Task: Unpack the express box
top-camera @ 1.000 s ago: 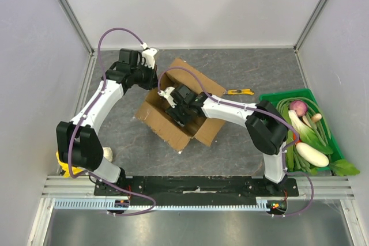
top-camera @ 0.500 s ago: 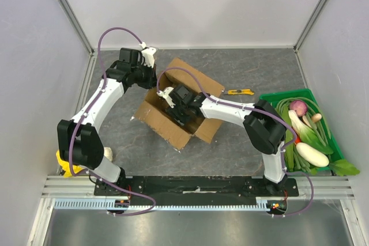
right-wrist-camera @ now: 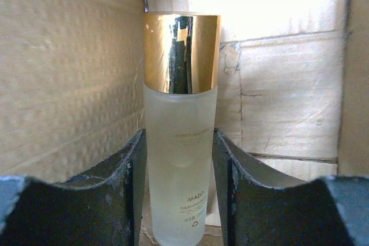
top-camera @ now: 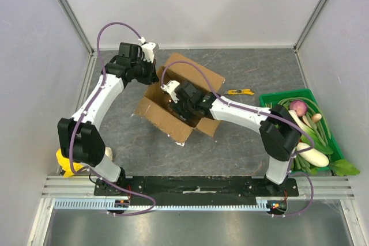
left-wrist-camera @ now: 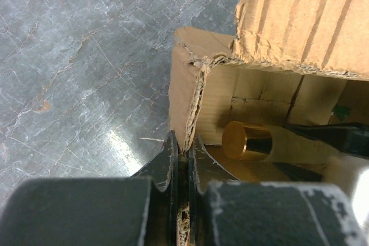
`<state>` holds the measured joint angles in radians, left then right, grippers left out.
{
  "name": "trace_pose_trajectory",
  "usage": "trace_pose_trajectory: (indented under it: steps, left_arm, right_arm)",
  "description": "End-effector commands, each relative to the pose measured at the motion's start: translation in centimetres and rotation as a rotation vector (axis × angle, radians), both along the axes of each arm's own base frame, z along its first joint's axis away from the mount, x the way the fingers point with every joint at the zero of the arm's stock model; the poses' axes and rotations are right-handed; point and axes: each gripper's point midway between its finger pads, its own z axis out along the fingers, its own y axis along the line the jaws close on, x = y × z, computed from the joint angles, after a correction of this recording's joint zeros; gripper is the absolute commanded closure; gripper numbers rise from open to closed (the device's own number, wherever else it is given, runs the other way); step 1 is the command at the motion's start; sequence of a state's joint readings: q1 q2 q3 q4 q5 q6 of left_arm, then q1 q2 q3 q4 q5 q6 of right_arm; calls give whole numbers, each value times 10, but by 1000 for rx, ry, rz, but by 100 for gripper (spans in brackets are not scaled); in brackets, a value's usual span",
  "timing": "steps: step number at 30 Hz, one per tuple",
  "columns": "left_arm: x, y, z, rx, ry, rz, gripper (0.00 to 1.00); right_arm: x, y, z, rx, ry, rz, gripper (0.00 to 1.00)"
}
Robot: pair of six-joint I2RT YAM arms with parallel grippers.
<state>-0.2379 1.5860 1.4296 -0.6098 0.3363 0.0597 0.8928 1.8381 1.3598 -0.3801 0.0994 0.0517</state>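
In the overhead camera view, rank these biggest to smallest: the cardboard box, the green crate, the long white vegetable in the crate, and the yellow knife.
1. express box, flaps spread, and green crate: these look about alike, so they are not ranked.
2. white vegetable.
3. yellow knife, smallest.

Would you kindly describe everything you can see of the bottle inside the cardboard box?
The bottle is a slim cylinder of frosted, pale glass-like material with a shiny gold cap and small print low on its front. It sits inside the express box, cap pointing away from the right gripper, which clamps it from both sides.
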Motion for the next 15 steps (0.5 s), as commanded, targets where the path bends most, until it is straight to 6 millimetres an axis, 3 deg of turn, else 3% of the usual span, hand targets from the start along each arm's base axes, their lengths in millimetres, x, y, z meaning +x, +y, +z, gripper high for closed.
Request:
trace_pose_trajectory:
  steps: [1,6,15]
  left_arm:
    - [13,-7,21,-58,1,47,98]
    - [15,-6,22,-52,24,69,98]
    - [18,-5,18,-37,116,101,98]
  right_arm:
    - [16,19,81,199,-177,-4,100]
    - [21,15,113,287,-257,-36,100]
    - [33,8,145,415,-367,-130,100]
